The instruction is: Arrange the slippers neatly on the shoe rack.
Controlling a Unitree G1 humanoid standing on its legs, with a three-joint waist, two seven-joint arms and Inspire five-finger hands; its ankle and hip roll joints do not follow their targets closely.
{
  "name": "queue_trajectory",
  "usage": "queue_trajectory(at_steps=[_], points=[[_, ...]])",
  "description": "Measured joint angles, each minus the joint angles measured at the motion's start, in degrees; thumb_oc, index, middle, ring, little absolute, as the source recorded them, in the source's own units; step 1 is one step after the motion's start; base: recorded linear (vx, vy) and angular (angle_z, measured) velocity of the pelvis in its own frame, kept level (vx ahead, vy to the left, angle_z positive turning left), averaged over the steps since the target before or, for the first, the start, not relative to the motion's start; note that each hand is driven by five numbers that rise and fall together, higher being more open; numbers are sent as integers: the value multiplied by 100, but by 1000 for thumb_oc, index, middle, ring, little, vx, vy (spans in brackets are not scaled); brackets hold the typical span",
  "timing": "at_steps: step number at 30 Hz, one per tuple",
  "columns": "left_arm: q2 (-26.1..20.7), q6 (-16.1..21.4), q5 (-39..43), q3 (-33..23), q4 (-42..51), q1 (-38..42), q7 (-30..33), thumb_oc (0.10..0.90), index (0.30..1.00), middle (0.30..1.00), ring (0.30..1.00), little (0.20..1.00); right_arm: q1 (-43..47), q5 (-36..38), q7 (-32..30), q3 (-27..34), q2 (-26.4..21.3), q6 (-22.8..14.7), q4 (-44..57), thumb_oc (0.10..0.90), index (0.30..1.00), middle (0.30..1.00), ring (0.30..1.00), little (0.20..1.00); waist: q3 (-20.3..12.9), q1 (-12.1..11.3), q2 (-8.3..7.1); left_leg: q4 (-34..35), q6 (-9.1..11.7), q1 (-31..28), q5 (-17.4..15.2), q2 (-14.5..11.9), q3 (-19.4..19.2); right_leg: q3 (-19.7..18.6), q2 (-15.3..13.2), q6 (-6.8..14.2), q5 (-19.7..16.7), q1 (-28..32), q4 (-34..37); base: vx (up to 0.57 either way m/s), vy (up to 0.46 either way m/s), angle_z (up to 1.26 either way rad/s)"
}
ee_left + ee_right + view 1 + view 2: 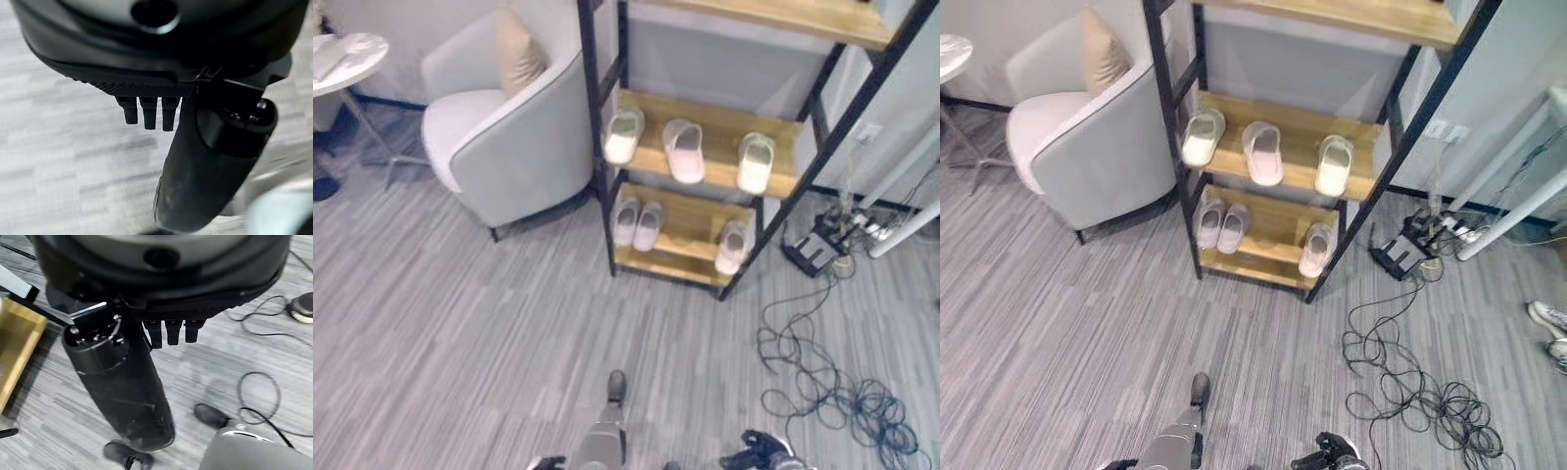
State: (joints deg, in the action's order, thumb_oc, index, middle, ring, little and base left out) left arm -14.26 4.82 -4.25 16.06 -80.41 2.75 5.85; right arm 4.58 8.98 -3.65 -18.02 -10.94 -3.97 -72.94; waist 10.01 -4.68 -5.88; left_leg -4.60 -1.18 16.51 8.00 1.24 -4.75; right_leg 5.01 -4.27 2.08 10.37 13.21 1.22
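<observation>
Both hands sat low at the near edge of the floor, well apart from the shoe rack (705, 186). From the left eye view the left hand (617, 387) was barely in sight at the bottom edge, and its own wrist view showed fingers (149, 112) straight and relaxed over bare grey flooring, holding nothing. Close beside it, the right hand (122, 396) was likewise released, with its fingers (171, 333) extended and empty above the floor.

All the slippers rested on the rack already. On the middle shelf (783, 186) lay three: one slipper at the left end (624, 136), a pinkish one near the centre (684, 150) and another at the right end (755, 163), each spaced apart from the next. On the bottom shelf (680, 250) a pair (638, 223) lay side by side at the left end, touching or nearly so, while a single slipper (732, 246) lay at the right end.

Judging by their look, the slippers were light, soft and easily squashed, not fragile and not slippery. A hold across the upper strap or a pinch along the sole's side edge would probably serve best. Any straightening would first require closing the wide gap between the hands and the shelves.
</observation>
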Motion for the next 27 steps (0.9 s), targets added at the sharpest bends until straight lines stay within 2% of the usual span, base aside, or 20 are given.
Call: queue_trajectory(at_steps=[1,2,3,4,5,6,7,8,10,11,13,14,15,17,20,21,23,24,25,27], points=[[15,-14,-58,-42,12,0,20,800,900,900,900,900,-21,0,0,3,17,13,7,800,900,900,900,900,-12,4,38,58,-205,-105,76,39,-8,9,-50,38,35,-97,-301,258,142,-45],[-89,31,-80,-120,219,139,-72,800,900,900,900,900,110,-3,584,41,-206,173,154,800,900,900,900,900,-34,-1,32,204,-430,-456,-110,175,-112,-17,-252,208,30,-369,-1100,183,76,-26],[-147,49,-73,-23,269,307,-5,800,900,900,900,900,37,0,635,49,-271,193,221,800,900,900,900,900,-71,61,33,208,-496,-529,-193,222,-165,-47,-315,342,86,-475,-1375,225,169,-19],[-324,42,-61,-10,360,427,31,800,900,900,900,900,-130,9,371,123,-479,15,702,800,900,900,900,900,-101,-14,39,242,-593,-635,-270,268,-189,-95,-341,486,84,-776,-2042,198,124,-17],[-489,57,-62,-8,452,641,9,800,900,900,900,900,-24,3,332,129,-506,-86,725,800,900,900,900,900,-101,70,0,253,-699,-763,-458,268,-228,-133,-350,558,60,-1136,-2573,257,130,-47],[-669,37,-57,-27,473,818,123,800,900,900,900,900,88,-8,310,24,-409,-190,773,800,900,900,900,900,-84,127,35,306,-662,-1174,-516,239,-375,32,-489,518,56,-1892,-3532,288,-26,-53],[-693,87,-58,18,586,869,147,800,900,900,900,900,49,-17,288,-83,-342,-197,742,800,900,900,900,900,-59,169,132,304,-622,-1303,-646,223,-419,86,-553,517,58,-2181,-3531,248,-45,-46],[-709,122,-54,10,777,831,162,800,900,900,900,900,-12,-158,308,-99,-315,-216,735,800,900,900,900,900,-46,222,210,408,-590,-1443,-848,200,-462,385,-662,500,80,-2412,-3232,269,-91,-21],[-690,169,-53,-37,774,758,218,800,900,900,900,900,-104,-198,331,-34,-243,-207,708,800,900,900,900,900,-58,337,206,463,-613,-1550,-808,224,-541,484,-725,502,-66,-2570,-2284,212,-117,-19],[-666,152,-53,-32,766,694,216,800,900,900,900,900,-204,-194,330,138,-221,-229,758,800,900,900,900,900,-65,410,196,533,-579,-1662,-830,257,-591,505,-750,533,-254,-2657,-2043,261,-160,-24],[-620,149,-57,-35,602,545,221,800,900,900,900,900,-186,-206,321,209,-201,-234,757,800,900,900,900,900,-64,498,207,566,-370,-1820,-986,280,-622,559,-754,669,-724,-2667,-1108,275,-188,-27],[-593,147,-59,-40,539,511,222,800,900,900,900,900,-182,-209,316,213,-201,-221,757,800,900,900,900,900,-71,531,192,591,-372,-1852,-1005,301,-625,552,-768,705,-922,-2653,-751,343,-284,-1],[-504,146,-63,-52,422,440,222,800,900,900,900,900,-183,-212,313,298,-167,-197,757,800,900,900,900,900,-71,614,162,598,-365,-1927,-1072,350,-576,428,-803,713,-1379,-2638,-142,322,-296,10],[-356,144,-68,-52,391,227,218,800,900,900,900,900,-248,-210,298,405,-123,-192,800,800,900,900,900,900,-85,692,149,602,-347,-2142,-1165,368,-448,220,-744,641,-1686,-2512,-86,261,-291,37],[-250,154,-69,-164,441,-170,246,800,900,900,900,900,-616,-334,149,301,-22,-94,1556,800,900,900,900,900,-105,675,119,612,-237,-2415,-1341,336,-423,137,-575,529,-1713,-2438,-654,169,-280,23],[-202,145,-65,-312,399,-384,242,800,900,900,900,900,-735,-455,221,295,-19,-179,1708,800,900,900,900,900,-159,664,35,542,-108,-2479,-1446,276,-393,198,-463,245,-1644,-2351,-700,174,-370,-12],[-142,132,-58,-373,383,-447,256,800,900,900,900,900,-804,-444,243,329,-65,-171,1791,800,900,900,900,900,-170,635,94,227,21,-2408,-1591,126,-355,219,-324,165,-1645,-2272,-623,65,-260,-4],[-98,135,-60,-410,372,-488,256,800,900,900,900,900,-867,-438,239,335,-160,-142,1803,800,900,900,900,900,-172,588,120,-292,185,-2212,-1706,-62,-303,283,-153,50,-1626,-2037,-445,67,-373,6],[-85,144,-55,-505,363,-507,261,800,900,900,900,900,-884,-426,250,337,-231,-99,1817,800,900,900,900,900,-171,588,135,-617,262,-2106,-1754,-161,-242,320,-52,7,-1631,-1944,-365,81,-468,20],[-127,129,-60,-451,293,-308,287,800,900,900,900,900,-1038,-413,219,359,-510,-68,2088,800,900,900,900,900,-158,637,102,-2421,436,-1268,-1705,-442,-272,591,73,-286,-1478,-1733,-252,67,-322,37]])
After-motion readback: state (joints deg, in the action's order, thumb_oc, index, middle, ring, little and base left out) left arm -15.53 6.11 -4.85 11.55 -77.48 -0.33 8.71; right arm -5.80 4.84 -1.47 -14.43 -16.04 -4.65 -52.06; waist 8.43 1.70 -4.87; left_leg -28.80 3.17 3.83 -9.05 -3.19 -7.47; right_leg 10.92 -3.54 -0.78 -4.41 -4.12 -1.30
